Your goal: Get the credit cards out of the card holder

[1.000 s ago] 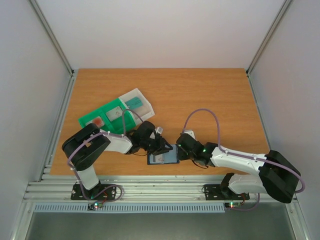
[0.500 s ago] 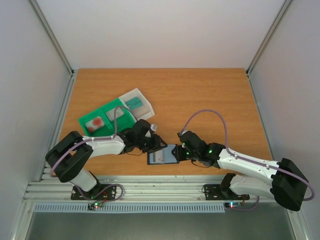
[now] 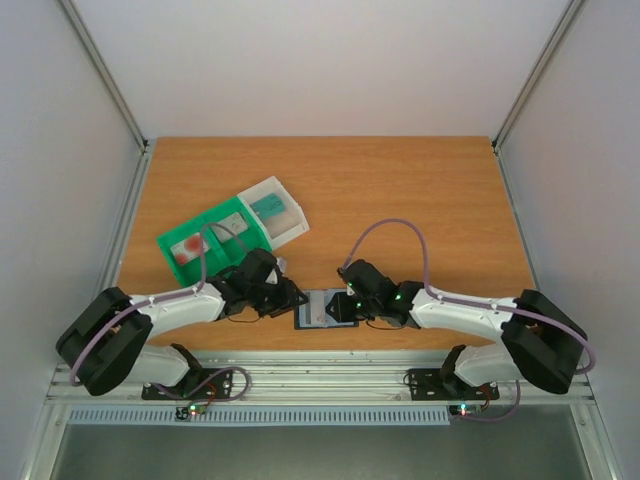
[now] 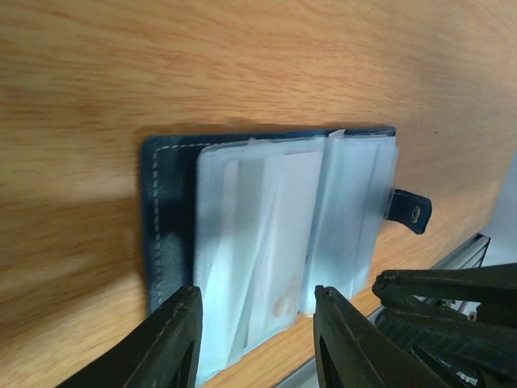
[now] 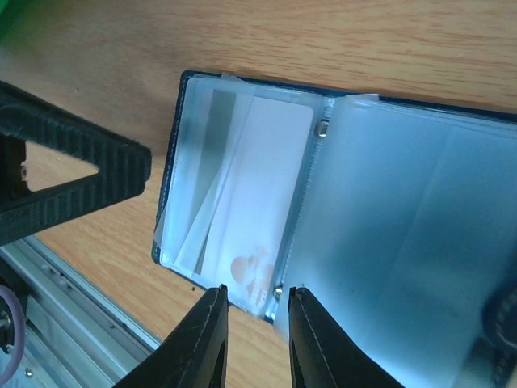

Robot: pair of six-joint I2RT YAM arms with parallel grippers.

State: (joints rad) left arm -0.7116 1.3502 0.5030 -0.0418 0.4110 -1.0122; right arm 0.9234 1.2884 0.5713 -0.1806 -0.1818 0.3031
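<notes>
Left gripper (image 4: 257,303) is spread wide, right gripper (image 5: 257,297) barely parted, both over the open card holder (image 4: 166,210).

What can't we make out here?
Top external: card holder partly covered by left gripper and right gripper.
Left wrist: cards blurred behind frosted sleeves; count unclear.
Right wrist: holder's right side cut off by frame edge; whether right gripper pinches the sleeves is unclear.

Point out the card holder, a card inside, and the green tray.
card holder (image 4: 166,218): left wrist view, dark stitched cover edge.
credit card (image 5: 262,186): right wrist view, pale card face inside sleeve.
green tray (image 3: 253,230): top view, green wall.
</notes>
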